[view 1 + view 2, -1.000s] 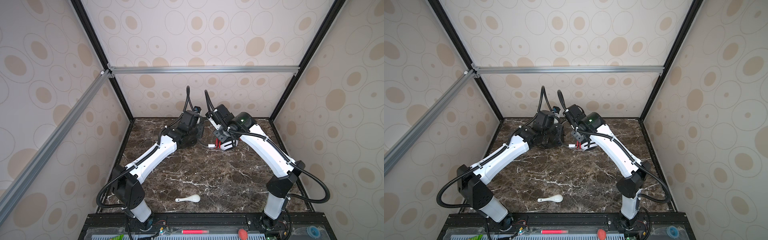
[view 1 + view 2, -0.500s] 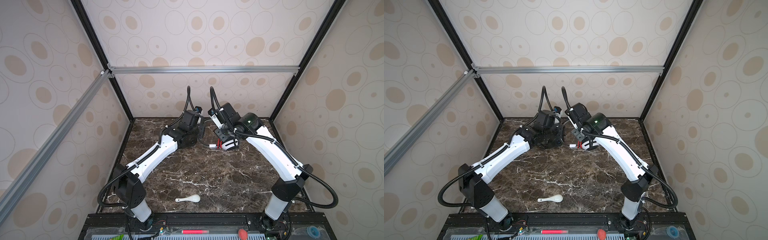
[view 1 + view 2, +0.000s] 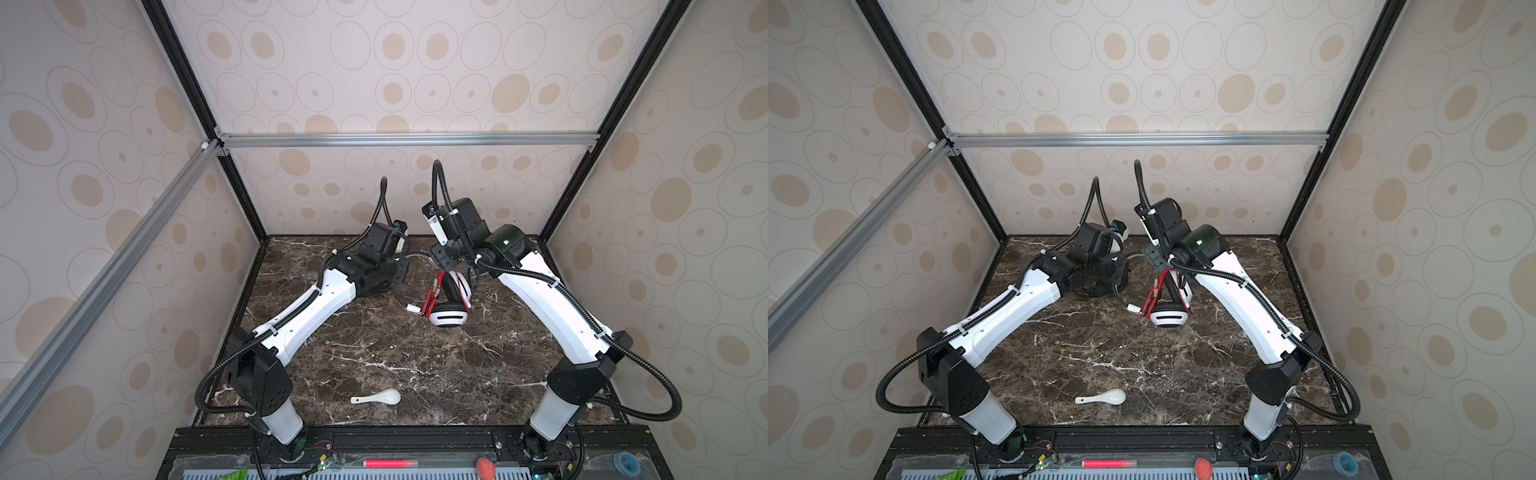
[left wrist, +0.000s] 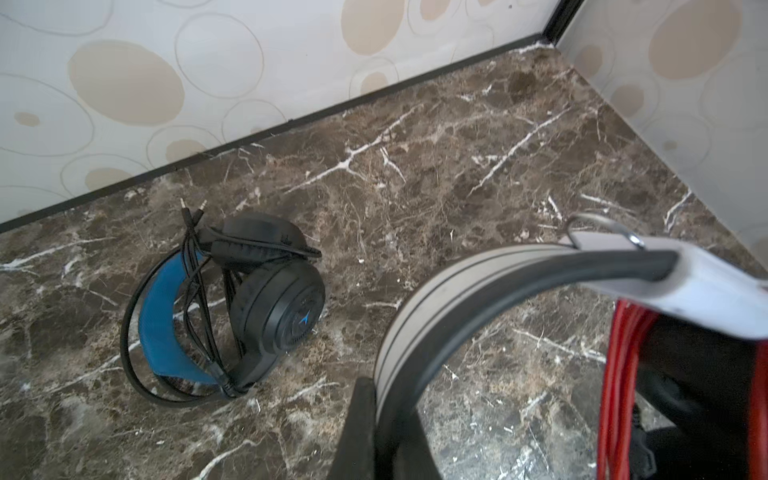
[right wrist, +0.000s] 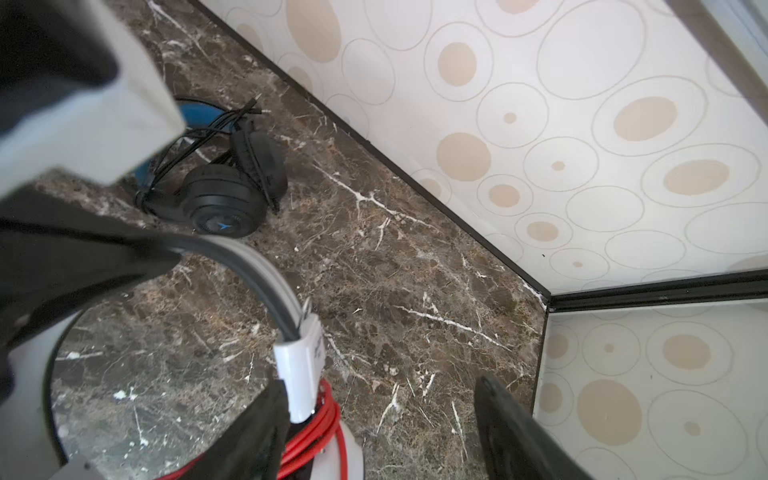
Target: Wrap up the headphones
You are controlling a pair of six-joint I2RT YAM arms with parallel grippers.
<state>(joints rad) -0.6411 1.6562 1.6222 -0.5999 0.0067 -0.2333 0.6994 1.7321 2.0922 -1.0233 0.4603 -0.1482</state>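
The white headphones (image 3: 449,309) (image 3: 1169,312), with black earpads and a red cord (image 3: 433,293) wound round them, stand on the marble at mid-back in both top views. My left gripper (image 4: 384,419) (image 3: 400,269) is shut on their grey-white headband (image 4: 440,299). Just above them my right gripper (image 5: 384,409) (image 3: 446,259) is open, with one finger (image 5: 262,436) beside the white slider (image 5: 301,365) and the red cord (image 5: 322,432). The black headphones (image 4: 253,307) (image 5: 226,195), with a blue inner band and a thin black cord, lie near the back wall; the left arm hides them in the top views.
A small white spoon (image 3: 376,398) (image 3: 1101,398) lies near the front edge. The headband with a white slider is on the left side of the white headphones. The back wall (image 4: 249,62) and the right back corner (image 5: 544,299) are close.
My right gripper has opened and lifted a little up and back, off the white headphones. My left gripper has stayed shut on the headband.
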